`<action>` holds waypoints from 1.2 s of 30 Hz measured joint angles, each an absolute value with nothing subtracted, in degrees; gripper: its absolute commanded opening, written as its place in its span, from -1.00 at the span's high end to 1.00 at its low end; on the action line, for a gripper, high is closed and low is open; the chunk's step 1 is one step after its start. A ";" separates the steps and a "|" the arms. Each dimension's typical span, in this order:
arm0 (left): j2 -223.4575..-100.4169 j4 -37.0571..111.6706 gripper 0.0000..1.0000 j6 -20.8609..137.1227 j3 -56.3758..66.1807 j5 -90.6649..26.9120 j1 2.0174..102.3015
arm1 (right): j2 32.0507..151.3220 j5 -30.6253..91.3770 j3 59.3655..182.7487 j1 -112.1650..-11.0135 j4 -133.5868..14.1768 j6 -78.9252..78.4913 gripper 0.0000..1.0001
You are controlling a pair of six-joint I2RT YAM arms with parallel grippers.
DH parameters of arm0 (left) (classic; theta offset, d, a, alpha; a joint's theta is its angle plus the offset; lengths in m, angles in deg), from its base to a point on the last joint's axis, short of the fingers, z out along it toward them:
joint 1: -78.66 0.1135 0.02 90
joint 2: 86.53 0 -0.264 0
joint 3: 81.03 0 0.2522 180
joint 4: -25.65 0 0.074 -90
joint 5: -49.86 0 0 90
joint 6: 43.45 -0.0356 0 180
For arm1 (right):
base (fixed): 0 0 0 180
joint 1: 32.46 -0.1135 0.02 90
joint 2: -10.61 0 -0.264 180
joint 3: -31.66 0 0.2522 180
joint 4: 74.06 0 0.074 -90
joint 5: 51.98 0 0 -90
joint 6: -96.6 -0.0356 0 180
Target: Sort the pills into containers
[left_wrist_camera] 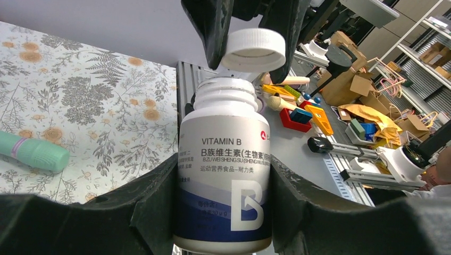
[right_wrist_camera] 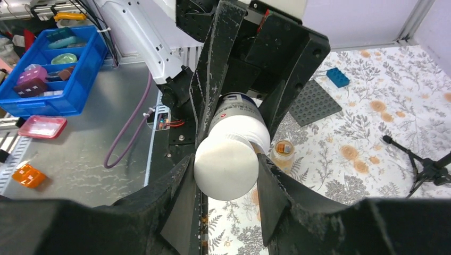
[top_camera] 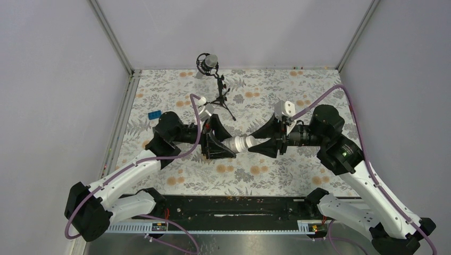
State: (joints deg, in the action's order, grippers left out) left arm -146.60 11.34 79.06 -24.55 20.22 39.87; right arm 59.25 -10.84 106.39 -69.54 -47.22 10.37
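**L jaws on bottle, R jaws on cap**

L jaws sat part-open, clamped round the body of the white vit. B bottle (left_wrist_camera: pixel 226 180), its neck bare. R jaws, also part-open, pinched the white screw cap (left_wrist_camera: pixel 253 49) by its sides, just clear of the neck. I saw one end of the mint-green organizer strip (left_wrist_camera: pixel 33 151) lying on the floral tabletop (left_wrist_camera: pixel 80 95), well apart from the bottle. Via R wrist cam, the pills (right_wrist_camera: pixel 283 147) showed only as an orange blur inside a small clear jar (right_wrist_camera: pixel 282 156) on the tabletop, near the dark studded plate (right_wrist_camera: pixel 314 102) & blue brick (right_wrist_camera: pixel 337 77).
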 measured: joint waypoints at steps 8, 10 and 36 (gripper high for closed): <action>-145.49 20.30 1.00 74.06 -23.96 17.18 39.87 | 59.73 0.02 107.27 -69.50 -47.13 7.02 0.60; -145.36 25.35 1.00 70.34 -22.78 13.82 39.87 | 59.73 8.19 107.35 -69.43 -45.78 3.59 0.60; -163.52 12.45 1.00 57.58 -33.46 -13.64 33.64 | 74.66 44.04 78.39 -69.24 -37.95 -28.56 0.57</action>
State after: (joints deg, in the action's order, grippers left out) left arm -163.52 12.45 57.58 -33.46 -13.64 33.64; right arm 74.66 44.04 78.39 -69.24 -37.95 -28.56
